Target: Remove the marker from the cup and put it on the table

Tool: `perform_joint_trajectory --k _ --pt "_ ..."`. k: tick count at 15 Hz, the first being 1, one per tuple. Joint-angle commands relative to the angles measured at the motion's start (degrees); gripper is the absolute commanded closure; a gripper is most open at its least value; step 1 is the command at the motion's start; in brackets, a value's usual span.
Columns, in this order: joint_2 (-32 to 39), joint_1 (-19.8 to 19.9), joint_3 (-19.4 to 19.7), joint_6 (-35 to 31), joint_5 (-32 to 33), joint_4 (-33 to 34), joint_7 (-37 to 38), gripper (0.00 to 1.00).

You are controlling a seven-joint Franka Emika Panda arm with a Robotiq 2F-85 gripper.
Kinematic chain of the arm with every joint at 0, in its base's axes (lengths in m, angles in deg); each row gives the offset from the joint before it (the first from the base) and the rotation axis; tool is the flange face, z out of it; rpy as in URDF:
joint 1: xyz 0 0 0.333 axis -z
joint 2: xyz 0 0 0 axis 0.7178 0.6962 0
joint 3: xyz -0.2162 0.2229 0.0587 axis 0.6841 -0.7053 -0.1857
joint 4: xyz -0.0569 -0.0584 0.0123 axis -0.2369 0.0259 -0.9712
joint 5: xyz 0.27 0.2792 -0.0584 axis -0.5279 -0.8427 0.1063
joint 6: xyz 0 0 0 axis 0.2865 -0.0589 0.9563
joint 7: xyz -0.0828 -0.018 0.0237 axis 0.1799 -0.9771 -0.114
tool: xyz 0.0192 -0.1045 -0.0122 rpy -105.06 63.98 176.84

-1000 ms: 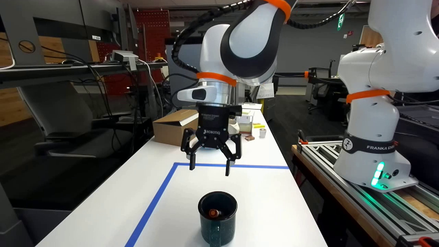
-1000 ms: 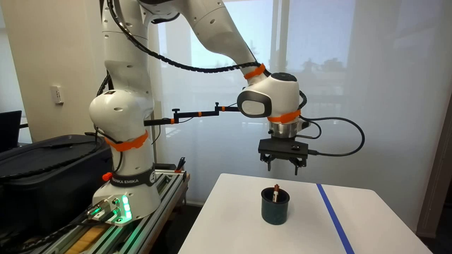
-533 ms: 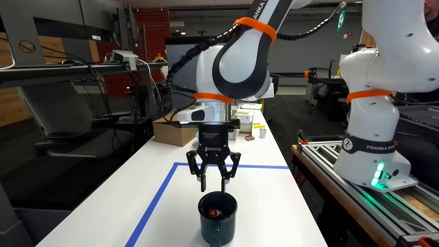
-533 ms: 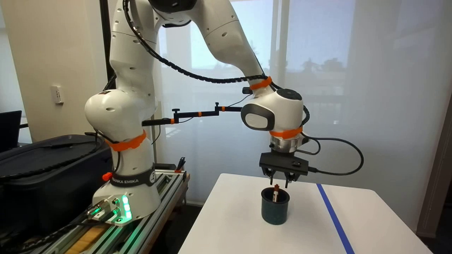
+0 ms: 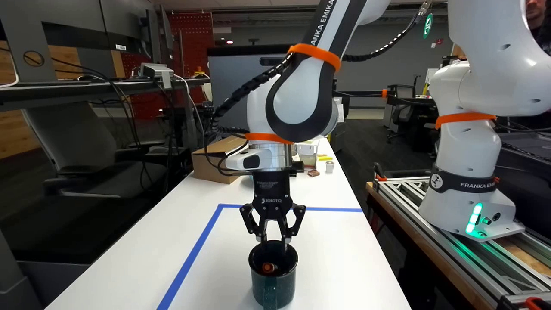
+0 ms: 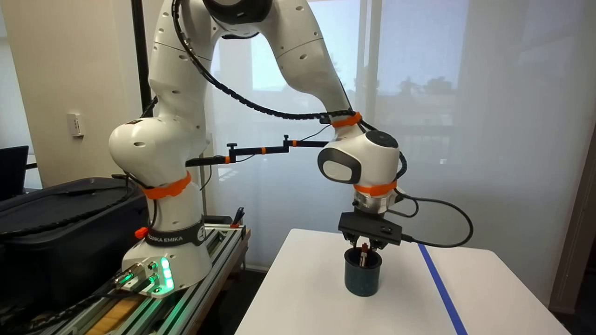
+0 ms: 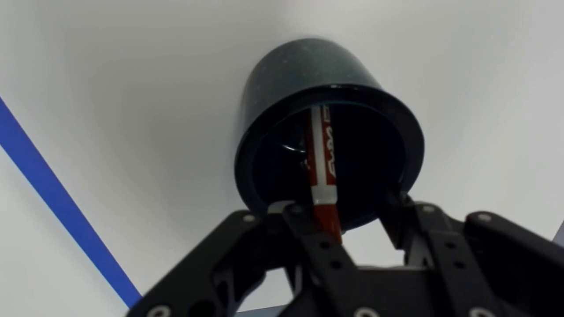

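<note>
The dark teal cup (image 5: 273, 290) stands upright on the white table (image 5: 340, 267), handle toward the camera in an exterior view. Inside leans the marker (image 6: 363, 257), its red cap end above the rim. My gripper (image 5: 274, 249) points down over the cup, fingertips dipping past the far part of the rim. In the wrist view the marker (image 7: 323, 149) runs up out of the cup (image 7: 304, 66) beside the left finger, and a gap separates it from the right one. The gripper (image 7: 346, 215) is partly open; whether a finger touches the marker I cannot tell.
Blue tape (image 5: 193, 254) marks lines on the tabletop around the cup. Farther back stand a cardboard box (image 5: 215, 165) and a small white cup (image 5: 329, 167). A cable loop (image 6: 461, 218) hangs out from the wrist beside the gripper.
My gripper has come down from well above the table to the cup's mouth, and its fingers have drawn closer together. Cup and marker have stayed where they were.
</note>
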State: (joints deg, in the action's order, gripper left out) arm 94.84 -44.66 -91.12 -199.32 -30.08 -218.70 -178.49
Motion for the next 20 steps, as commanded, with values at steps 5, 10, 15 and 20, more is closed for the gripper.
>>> perform_joint_trajectory --k 5,10,15,20 --pt "2.4 3.2 -2.8 -1.9 0.4 0.8 -0.8 0.65" --pt "3.5 4.0 -3.7 -2.4 1.0 1.0 -0.5 0.55" --pt "4.7 4.5 -4.8 -3.6 1.3 1.4 -0.6 0.59" --pt "6.0 5.4 -5.5 -4.4 2.1 2.6 -0.6 0.58"
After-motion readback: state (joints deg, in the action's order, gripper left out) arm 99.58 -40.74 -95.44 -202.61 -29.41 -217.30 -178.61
